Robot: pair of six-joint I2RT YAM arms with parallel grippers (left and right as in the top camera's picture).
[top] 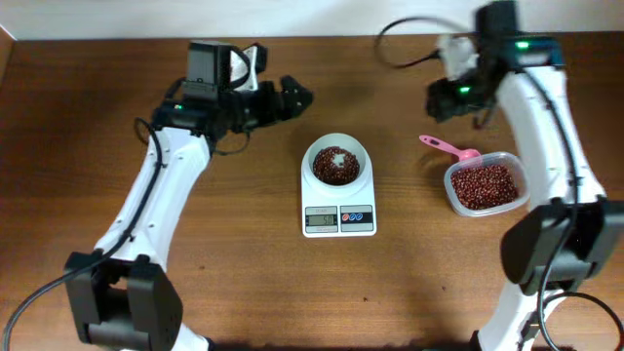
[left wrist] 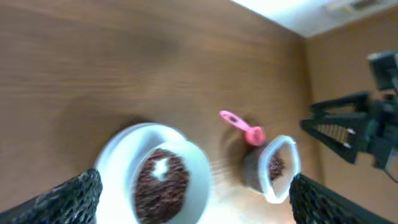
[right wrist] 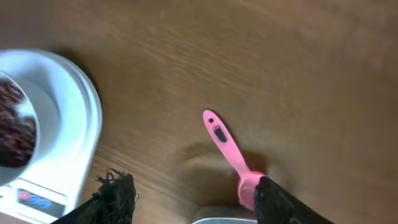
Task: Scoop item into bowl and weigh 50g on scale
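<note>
So, bowl [top: 336, 146]: on scale [top: 339, 220], beans [top: 336, 168] inside, for weighing.
scoop [top: 444, 148]: lies against tub [top: 485, 207], right.
left gripper [top: 295, 97]: wide open, empty.
right gripper [top: 444, 97]: partly open, empty.

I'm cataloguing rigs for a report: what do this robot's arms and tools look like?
The left arm and right arm have white links, black joints, black cables and small green lights. The left tool and right tool are black, with rough-textured fingers.
</note>
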